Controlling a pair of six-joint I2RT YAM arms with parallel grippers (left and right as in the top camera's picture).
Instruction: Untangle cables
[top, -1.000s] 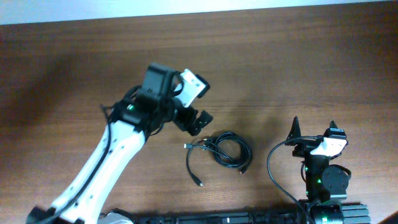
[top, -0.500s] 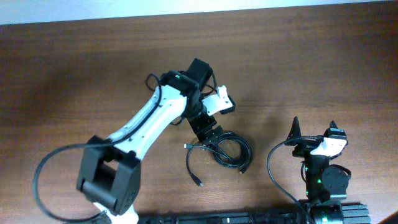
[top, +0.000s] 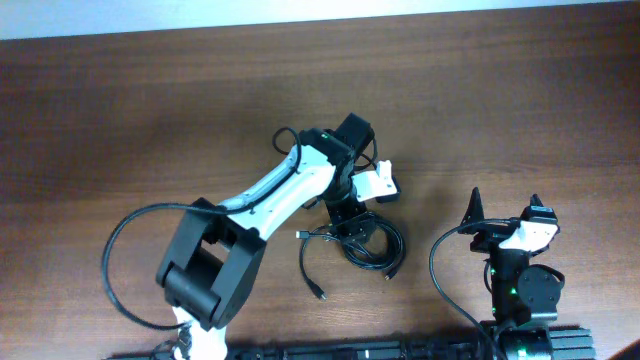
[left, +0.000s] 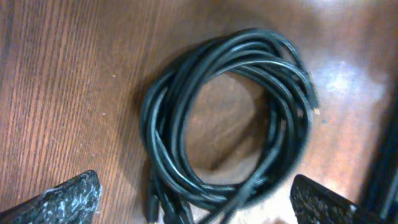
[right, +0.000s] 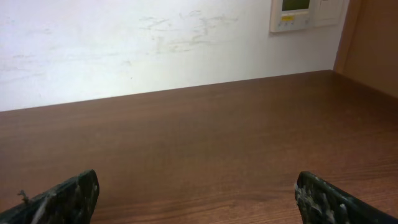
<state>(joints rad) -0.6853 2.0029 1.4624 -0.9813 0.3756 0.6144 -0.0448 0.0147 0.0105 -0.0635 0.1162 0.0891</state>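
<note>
The cables (top: 397, 245) lie as one coil of thin black cords on the wooden table, with a loose tail (top: 304, 262) that ends in a small plug toward the front. My left gripper (top: 352, 226) hovers open right over the coil's left part. In the left wrist view the cables (left: 160, 106) fill the middle, and the left gripper (left: 196, 206) has one fingertip (left: 71, 198) on each side of the coil's near edge, with nothing gripped. My right gripper (top: 503, 205) stands open to the right of the coil, apart from it. The right gripper (right: 199, 200) faces bare table.
A thick black wire (top: 436, 272) loops from the right arm's base at the front, and another wire (top: 108, 280) hangs from the left arm. A white wall with a control panel (right: 296, 12) stands behind the table's far edge.
The left arm has swung right and down, bringing its open gripper from left of the coil to directly over it. The right arm and the cables have not moved.
</note>
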